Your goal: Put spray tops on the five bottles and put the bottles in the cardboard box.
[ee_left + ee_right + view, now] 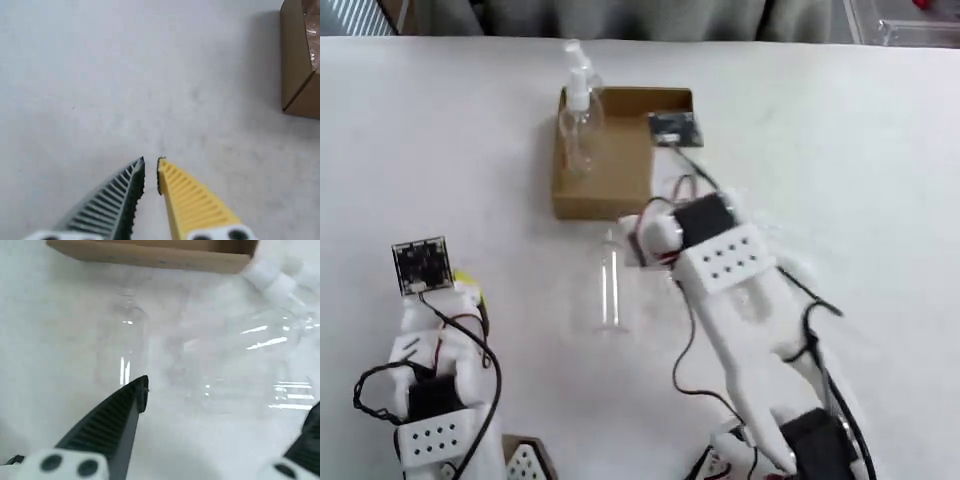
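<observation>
Beside brown cardboard box, on white surface: I see clear capless plastic bottle.
Inside box: clear bottle with white spray top.
Right fingers: open, empty.
Left fingers: closed, empty.

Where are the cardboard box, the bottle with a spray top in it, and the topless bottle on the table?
cardboard box (622, 175), high view, bare floor of the box.
bottle with spray top (578, 130), high view, clear body.
topless bottle (610, 285), high view, middle of body.
</observation>
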